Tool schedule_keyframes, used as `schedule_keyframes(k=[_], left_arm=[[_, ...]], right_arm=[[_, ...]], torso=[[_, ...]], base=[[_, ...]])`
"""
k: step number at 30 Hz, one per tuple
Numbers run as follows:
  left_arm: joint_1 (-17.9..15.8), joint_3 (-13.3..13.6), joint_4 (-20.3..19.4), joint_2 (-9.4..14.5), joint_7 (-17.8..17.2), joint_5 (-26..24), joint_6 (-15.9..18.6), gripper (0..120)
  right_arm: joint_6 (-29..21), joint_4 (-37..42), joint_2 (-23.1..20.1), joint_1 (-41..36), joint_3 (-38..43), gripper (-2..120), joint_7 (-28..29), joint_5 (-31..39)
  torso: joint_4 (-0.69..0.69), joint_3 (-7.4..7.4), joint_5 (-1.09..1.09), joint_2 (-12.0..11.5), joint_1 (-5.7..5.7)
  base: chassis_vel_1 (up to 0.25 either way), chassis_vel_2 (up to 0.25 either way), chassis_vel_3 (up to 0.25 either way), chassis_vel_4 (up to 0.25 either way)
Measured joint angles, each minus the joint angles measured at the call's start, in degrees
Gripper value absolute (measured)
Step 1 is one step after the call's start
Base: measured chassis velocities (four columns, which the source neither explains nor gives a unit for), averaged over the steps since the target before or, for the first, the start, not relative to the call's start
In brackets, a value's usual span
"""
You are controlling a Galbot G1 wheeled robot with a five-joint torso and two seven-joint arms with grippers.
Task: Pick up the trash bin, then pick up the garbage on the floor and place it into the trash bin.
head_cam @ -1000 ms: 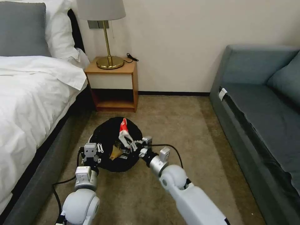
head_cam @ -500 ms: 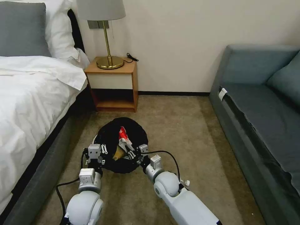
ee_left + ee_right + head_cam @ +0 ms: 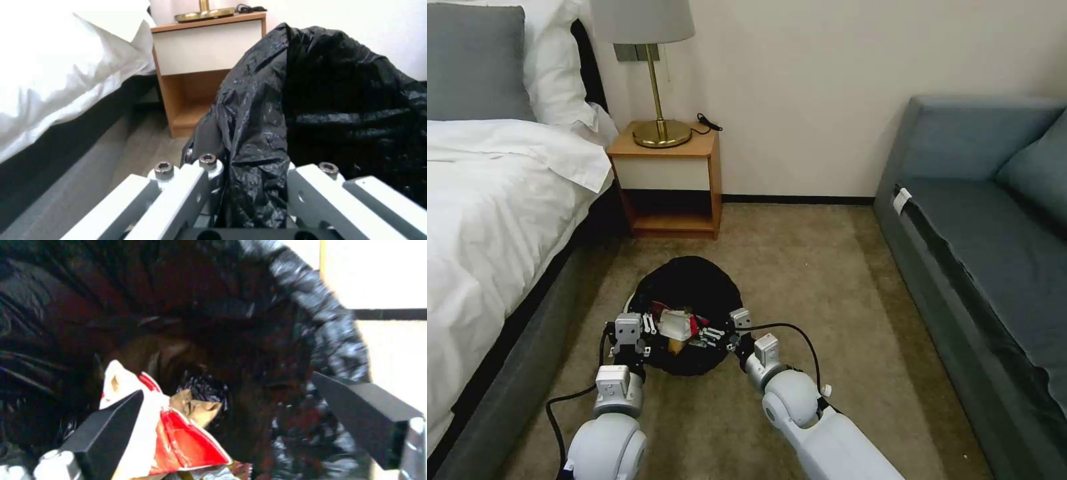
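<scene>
Since the last look, the red-and-white wrapper has dropped from above the rim down into the trash bin, and my right arm has pulled back a little toward me. Right gripper sits at the bin's mouth, fingers spread wide apart, nothing held; the wrapper lies against one finger, on a tan scrap. Left gripper is clamped on the bin's left rim, black liner pinched between its fingers. Bin hangs above the floor, in front of the nightstand.
</scene>
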Motion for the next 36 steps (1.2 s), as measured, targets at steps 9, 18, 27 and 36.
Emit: schedule_keyframes(k=[9, 18, 27, 36], left_arm=[[-0.04, -1.66, 0.95, 0.90, 0.00, -0.50, -0.97, 5], [0.86, -2.29, 0.74, 1.82, -0.01, -0.31, -1.42, 5], [0.78, -2.61, 2.10, 3.46, -0.02, 0.67, -1.49, 5], [0.45, -2.14, 3.30, 2.52, 0.12, 1.87, -1.90, 5]], right_arm=[[0.16, 3.35, -2.70, -2.39, 3.32, 100, -0.20, -0.96], [-9.29, -0.48, -8.70, -2.92, 8.96, 100, -0.35, -9.97], [-20.05, -4.05, -16.82, -4.93, 12.94, 100, -10.23, -18.40], [-16.94, -4.57, -20.28, -4.65, 12.31, 100, -20.80, -19.29]], torso=[[0.00, 0.00, 0.00, 0.00, 0.00], [0.00, 0.01, 0.00, 0.00, 0.00], [-0.01, 0.01, 0.01, 0.00, 0.00], [0.00, 0.00, 0.00, 0.00, 0.00]], base=[[0.000, 0.000, 0.000, 0.000], [0.000, 0.000, 0.000, 0.000], [0.000, 0.000, 0.000, 0.000], [0.000, 0.000, 0.000, 0.000]])
